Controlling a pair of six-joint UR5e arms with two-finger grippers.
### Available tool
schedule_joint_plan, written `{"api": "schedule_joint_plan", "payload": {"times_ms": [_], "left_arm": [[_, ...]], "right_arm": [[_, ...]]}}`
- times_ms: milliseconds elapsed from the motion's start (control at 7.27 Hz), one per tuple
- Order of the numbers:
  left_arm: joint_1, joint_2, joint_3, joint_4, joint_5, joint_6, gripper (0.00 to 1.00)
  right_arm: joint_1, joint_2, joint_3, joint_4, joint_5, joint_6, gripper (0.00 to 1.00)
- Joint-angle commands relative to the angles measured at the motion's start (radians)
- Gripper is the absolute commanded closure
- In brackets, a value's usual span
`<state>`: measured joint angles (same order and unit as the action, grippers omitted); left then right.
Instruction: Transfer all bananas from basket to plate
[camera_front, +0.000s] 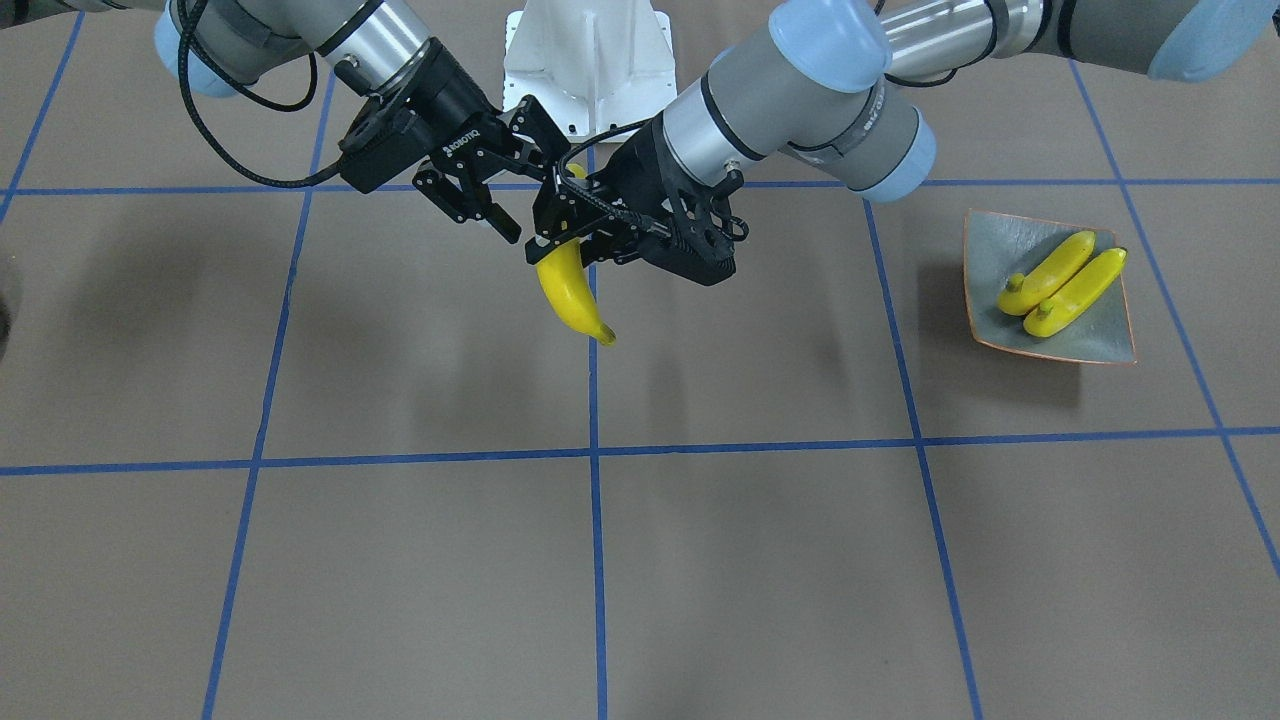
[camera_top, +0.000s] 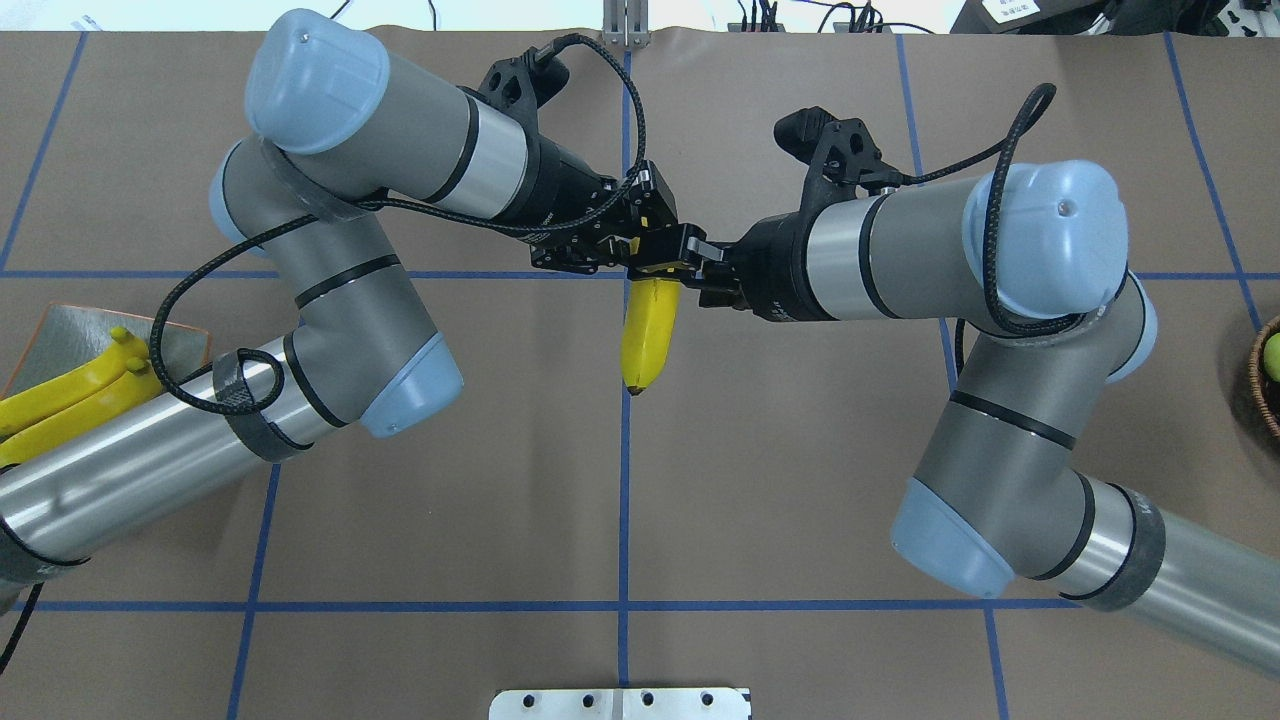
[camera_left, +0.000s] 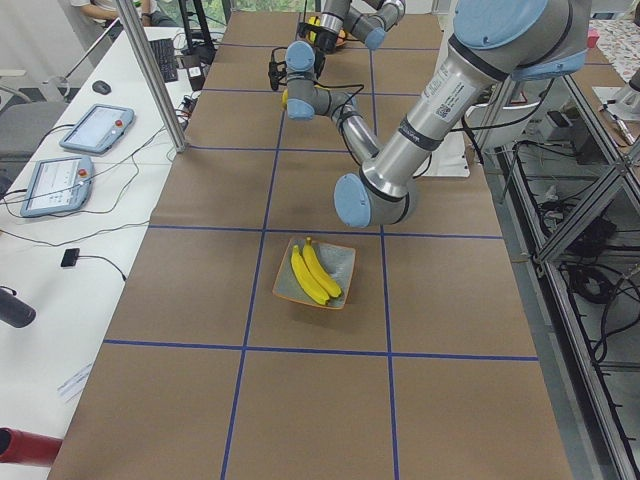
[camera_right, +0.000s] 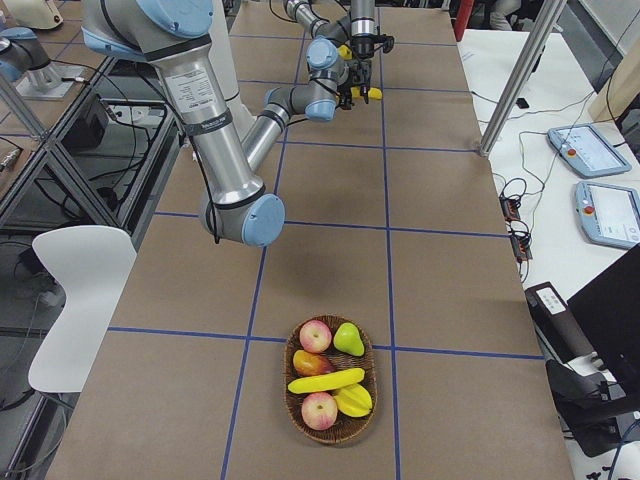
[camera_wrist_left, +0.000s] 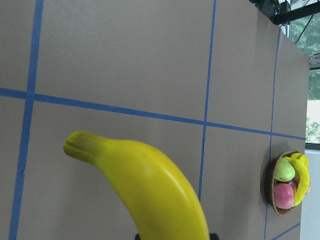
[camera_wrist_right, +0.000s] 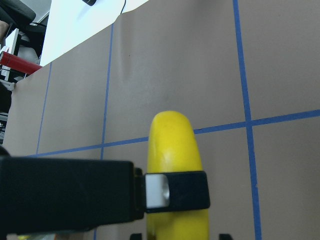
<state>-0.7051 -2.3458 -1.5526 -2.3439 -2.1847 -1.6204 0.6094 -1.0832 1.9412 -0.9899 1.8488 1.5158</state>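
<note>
From across the table, the left gripper (camera_front: 567, 243) is clamped around the middle of a banana (camera_front: 568, 295), held in the air over the table's (camera_front: 420, 560) middle. The right gripper (camera_front: 530, 195) hangs just beside it, jaws spread, holding nothing. The banana hangs steeply, long axis near vertical, brownish free end lowest. 2 more bananas (camera_front: 1062, 280) lie side by side on the plate (camera_front: 990, 250), well apart from both arms.

Overhead, the held banana runs along the blue centre tape (camera_top: 624, 520), between the 2 wrists.

From the right end, the basket (camera_right: 292, 400) has 1 banana (camera_right: 325, 381) among apples (camera_right: 315, 335) and a pear (camera_right: 348, 340).

The left wrist camera shows the ridged stem end pointing away from the grip.

The right wrist camera shows 1 left finger pad (camera_wrist_right: 157, 191) pressed across the peel.

It looks glossy, stiff and light to me, apt to swing or slip in an end grip. A hold across the thick middle seems safer.
</note>
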Motion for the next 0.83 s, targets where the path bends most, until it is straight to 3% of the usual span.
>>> {"api": "schedule_joint_plan", "payload": {"times_ms": [0,275,550,688], "left_arm": [[-0.010,0.019,-0.001,0.000,-0.003,0.010,1.00],[-0.046,0.144,-0.070,0.005,-0.036,0.087,1.00],[-0.176,0.261,-0.112,0.009,-0.197,0.241,1.00],[-0.216,0.314,-0.136,0.009,-0.219,0.345,1.00]], "right_arm": [[0.006,-0.012,0.007,0.002,-0.003,0.014,0.00],[0.058,-0.070,0.019,0.007,0.004,0.014,0.00],[0.110,-0.156,0.027,0.019,0.036,0.001,0.00],[0.131,-0.182,0.031,0.017,0.052,0.001,0.00]]}}
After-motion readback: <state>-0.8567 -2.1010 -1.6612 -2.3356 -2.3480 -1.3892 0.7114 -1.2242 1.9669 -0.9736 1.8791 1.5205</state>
